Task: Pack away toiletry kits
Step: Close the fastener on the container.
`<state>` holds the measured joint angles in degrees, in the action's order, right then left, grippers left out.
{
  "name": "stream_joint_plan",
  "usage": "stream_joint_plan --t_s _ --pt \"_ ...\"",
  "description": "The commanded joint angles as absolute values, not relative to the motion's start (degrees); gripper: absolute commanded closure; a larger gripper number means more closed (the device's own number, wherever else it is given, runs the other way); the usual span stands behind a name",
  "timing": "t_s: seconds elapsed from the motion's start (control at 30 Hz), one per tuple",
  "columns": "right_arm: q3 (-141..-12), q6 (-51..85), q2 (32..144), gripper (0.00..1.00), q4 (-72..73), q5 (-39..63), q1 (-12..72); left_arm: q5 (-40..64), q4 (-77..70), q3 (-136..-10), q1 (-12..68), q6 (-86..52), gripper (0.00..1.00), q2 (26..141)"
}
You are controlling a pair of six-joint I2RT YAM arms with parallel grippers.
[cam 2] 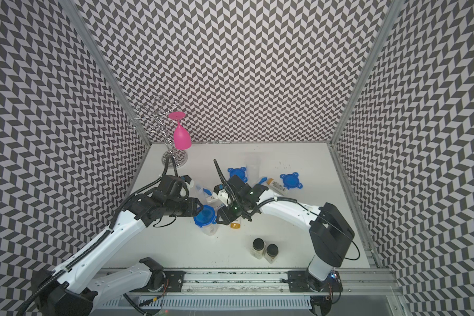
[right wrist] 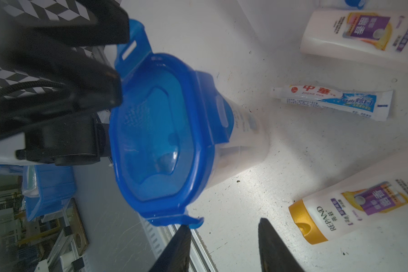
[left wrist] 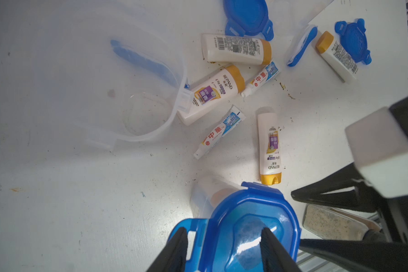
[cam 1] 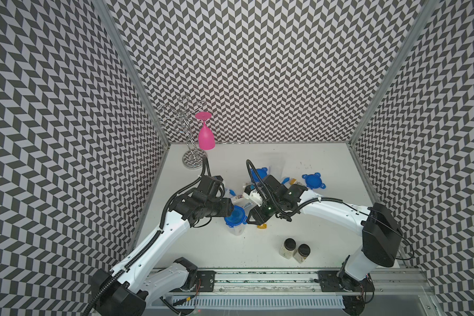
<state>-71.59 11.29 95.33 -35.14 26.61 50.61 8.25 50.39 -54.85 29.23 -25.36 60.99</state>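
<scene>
A tall clear tub stands upright mid-table with its blue lid (cam 1: 235,219) (cam 2: 205,217) on top. My left gripper (left wrist: 224,237) is open over the lid (left wrist: 250,216): one finger lies on a flipped-out tab, its partner over the lid's middle. On the opposite side my right gripper (right wrist: 224,230) is open and empty, one fingertip just under another raised tab (right wrist: 192,222). A third tab (right wrist: 218,110) is folded down. White bottles with gold caps (left wrist: 218,94) (left wrist: 269,146) and toothpaste tubes (left wrist: 219,131) lie loose. A second tub (left wrist: 137,94) stands open with a blue toothbrush (left wrist: 144,61) in it.
Two loose blue lids (cam 1: 314,181) (cam 1: 260,173) lie behind the arms. A wrapped toothbrush (left wrist: 302,46) and another bottle (left wrist: 337,56) lie near one lid. Two black-capped jars (cam 1: 289,246) stand at the front right. A pink glass (cam 1: 205,136) hangs on a wire rack (cam 1: 186,131) at the back left.
</scene>
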Motion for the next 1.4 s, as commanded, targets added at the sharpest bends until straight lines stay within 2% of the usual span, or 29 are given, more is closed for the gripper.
stream_joint_plan --t_s 0.0,0.27,0.37,0.43,1.03,1.37 --pt "-73.80 10.03 96.38 0.54 -33.67 27.16 50.71 10.13 48.52 -53.99 29.45 -24.94 0.48 61.29" --pt "-73.94 9.58 97.67 0.55 -33.06 27.82 50.28 12.69 46.99 -51.78 29.43 -25.58 0.47 61.18" --pt "-73.27 9.91 97.56 0.55 -32.23 28.49 49.93 13.06 46.74 -51.25 29.45 -25.58 0.39 61.17" --pt "-73.16 9.91 97.60 0.55 -31.77 28.80 49.92 13.42 46.46 -50.65 29.45 -25.81 0.37 61.16" --pt "-75.79 10.02 101.06 0.57 -28.74 31.18 48.96 21.91 40.67 -45.14 29.62 -33.36 0.39 57.26" --pt "-75.60 9.58 101.01 0.57 -28.70 31.50 48.89 23.09 37.97 -43.80 29.62 -35.66 0.38 56.61"
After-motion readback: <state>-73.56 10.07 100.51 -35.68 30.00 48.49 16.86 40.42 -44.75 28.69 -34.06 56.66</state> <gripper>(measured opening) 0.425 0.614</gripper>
